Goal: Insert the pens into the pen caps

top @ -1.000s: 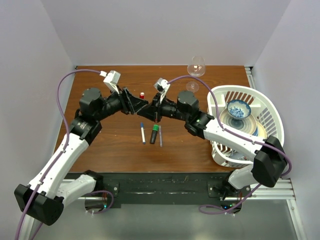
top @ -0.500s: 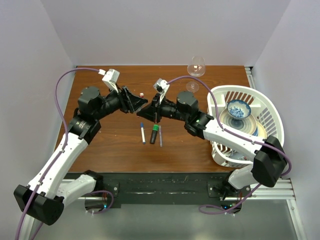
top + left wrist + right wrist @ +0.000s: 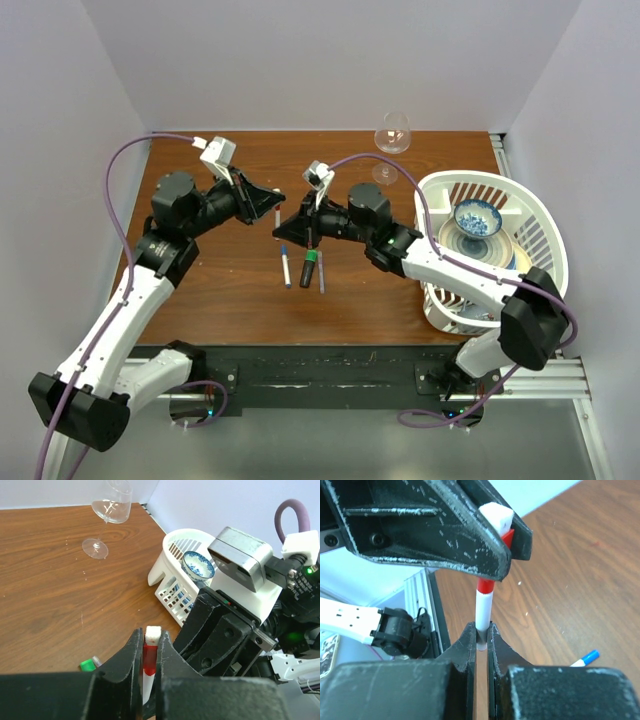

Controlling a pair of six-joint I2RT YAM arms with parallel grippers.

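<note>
Left gripper (image 3: 150, 639) is clamped on a red cap (image 3: 149, 656), held above the table (image 3: 220, 280) nose to nose with the right gripper (image 3: 482, 630). The right gripper's fingers are pinched tight on the barrel of a white pen (image 3: 483, 611). That pen runs straight into the red cap, both in one line between the two grippers. On the wood below lie a blue-tipped pen (image 3: 285, 265), a black marker (image 3: 308, 272) with a green cap (image 3: 311, 257) at its far end, and a thin grey pen (image 3: 321, 272), close together.

Smooth wood-grain table (image 3: 225, 290), glossy clear wine glass (image 3: 113, 505), white plastic basket (image 3: 482, 180), scuffed matt-black left hand (image 3: 510, 547).
</note>
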